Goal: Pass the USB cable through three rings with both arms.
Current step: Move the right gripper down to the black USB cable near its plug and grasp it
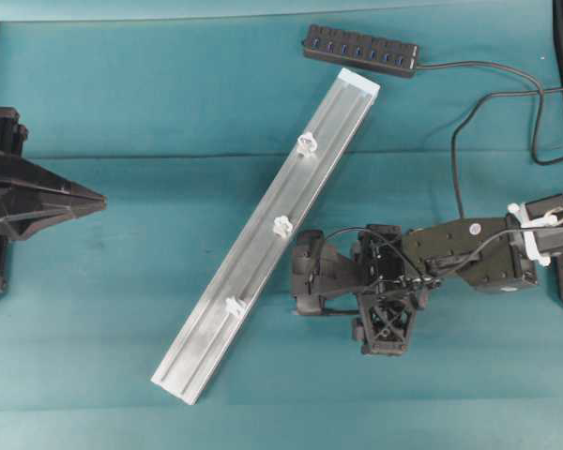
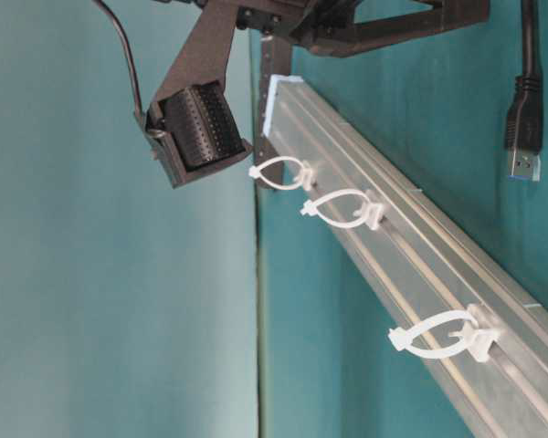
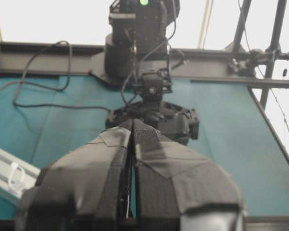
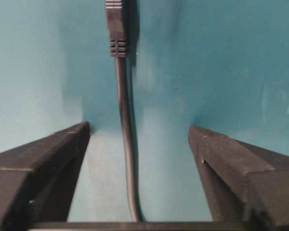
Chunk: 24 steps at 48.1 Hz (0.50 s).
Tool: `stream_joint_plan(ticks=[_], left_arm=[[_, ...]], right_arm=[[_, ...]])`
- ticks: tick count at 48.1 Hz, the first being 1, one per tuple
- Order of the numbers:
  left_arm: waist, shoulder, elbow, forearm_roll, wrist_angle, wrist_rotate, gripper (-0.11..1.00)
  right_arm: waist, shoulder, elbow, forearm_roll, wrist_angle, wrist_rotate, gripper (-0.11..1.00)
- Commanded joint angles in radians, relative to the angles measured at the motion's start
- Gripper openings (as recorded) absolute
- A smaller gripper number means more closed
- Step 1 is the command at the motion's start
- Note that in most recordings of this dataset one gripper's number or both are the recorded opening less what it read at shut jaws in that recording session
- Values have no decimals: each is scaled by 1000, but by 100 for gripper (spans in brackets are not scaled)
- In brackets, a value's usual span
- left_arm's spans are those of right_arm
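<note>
Right tool [image 4: 135,144] open, straddling cable [image 4: 125,159] | left tool [image 3: 131,159] closed, empty | cable thin, limp, light; grip just behind stiff plug [image 4: 116,29] | rings [image 1: 282,225] unthreaded

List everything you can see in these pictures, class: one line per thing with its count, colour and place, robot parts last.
USB cable: one, black, lying on the cloth between the right pincer's open fingers, plug beyond them.
rings: three, whitish, spaced along the rail.
rail: one, silver, diagonal across the middle.
hub: one, black with blue ports, top centre.
cloth: one, teal, covering the table.
left pincer: one, black, closed, at the left edge.
right pincer: one, black, open, beside the rail's right side.
</note>
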Motion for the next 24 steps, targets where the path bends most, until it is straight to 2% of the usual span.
stream_joint_plan(ticks=[1, 6, 9, 24], left_arm=[[-2, 3, -21, 3, -3, 0, -1], [-2, 2, -21, 3, -3, 0, -1], [-2, 2, -21, 3, -3, 0, -1], [3, 2, -18, 3, -3, 0, -1]], right_arm=[[20, 34, -3, 15, -6, 3, 74], [26, 38, 0, 17, -6, 2, 59], [28, 40, 2, 17, -8, -2, 53], [52, 44, -3, 17, -3, -9, 53]])
